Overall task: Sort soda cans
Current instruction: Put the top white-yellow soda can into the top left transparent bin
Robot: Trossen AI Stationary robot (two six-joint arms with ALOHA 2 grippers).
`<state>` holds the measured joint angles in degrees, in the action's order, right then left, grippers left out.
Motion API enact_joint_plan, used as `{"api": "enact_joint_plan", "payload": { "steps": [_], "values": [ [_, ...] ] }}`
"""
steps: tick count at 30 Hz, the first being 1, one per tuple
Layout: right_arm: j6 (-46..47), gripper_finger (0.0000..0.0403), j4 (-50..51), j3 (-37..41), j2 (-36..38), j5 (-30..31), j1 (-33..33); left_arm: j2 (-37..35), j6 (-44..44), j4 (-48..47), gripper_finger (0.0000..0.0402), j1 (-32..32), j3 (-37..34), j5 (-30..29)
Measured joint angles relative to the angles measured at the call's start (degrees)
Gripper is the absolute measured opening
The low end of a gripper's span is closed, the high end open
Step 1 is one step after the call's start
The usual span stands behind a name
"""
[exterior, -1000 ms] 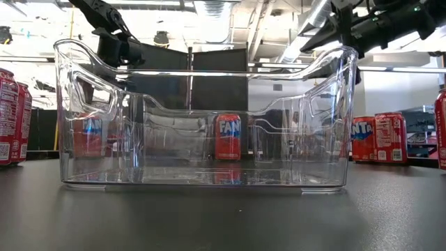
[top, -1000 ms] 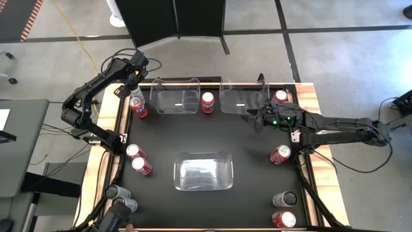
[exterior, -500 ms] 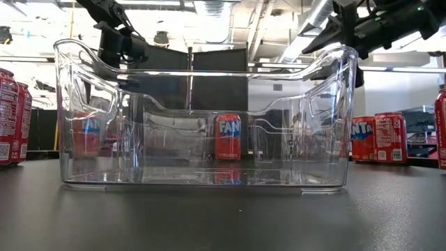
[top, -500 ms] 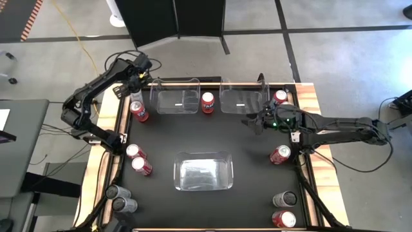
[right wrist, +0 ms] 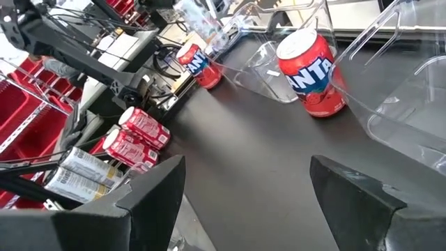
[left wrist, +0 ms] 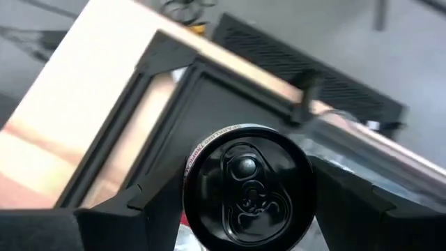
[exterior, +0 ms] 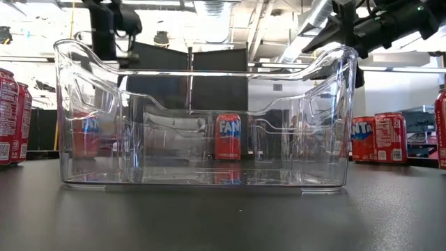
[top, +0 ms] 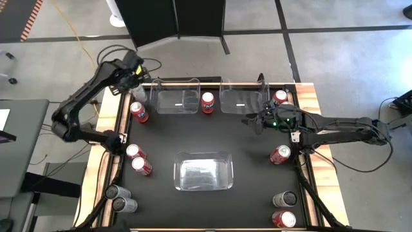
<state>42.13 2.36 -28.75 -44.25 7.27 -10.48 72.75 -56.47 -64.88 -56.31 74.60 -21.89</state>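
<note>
The left tool (left wrist: 244, 202) is gripping an upright silver can (left wrist: 245, 187) above the desk's far-left corner, beside the left bin (top: 175, 98). The right tool (right wrist: 244, 188) is hanging unclenched, holding nothing, near the far-right bin (top: 243, 100), facing the red can (right wrist: 311, 66).

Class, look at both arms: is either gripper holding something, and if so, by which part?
The left gripper holds a can by its sides, one finger on each side, lifted near the table's back left corner. The right gripper is open and holds nothing.
</note>
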Motion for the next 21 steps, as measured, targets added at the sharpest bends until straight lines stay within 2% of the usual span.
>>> {"api": "enact_joint_plan", "payload": {
  "steps": [4,11,21],
  "values": [
    [0.1,0.0325,-1.7,0.0,0.0,0.0,-0.1,-2.3,4.2,-0.6,0.0255,0.6,5.1,0.9],
    [0.1,0.0325,-5.4,0.0,0.0,0.1,-0.2,-1.5,11.1,-2.2,0.0255,3.4,16.8,3.9],
    [4.1,0.0324,-5.4,0.0,0.0,0.2,-0.2,10.0,20.3,-5.8,0.0255,10.0,29.3,6.5]
  ]
}}
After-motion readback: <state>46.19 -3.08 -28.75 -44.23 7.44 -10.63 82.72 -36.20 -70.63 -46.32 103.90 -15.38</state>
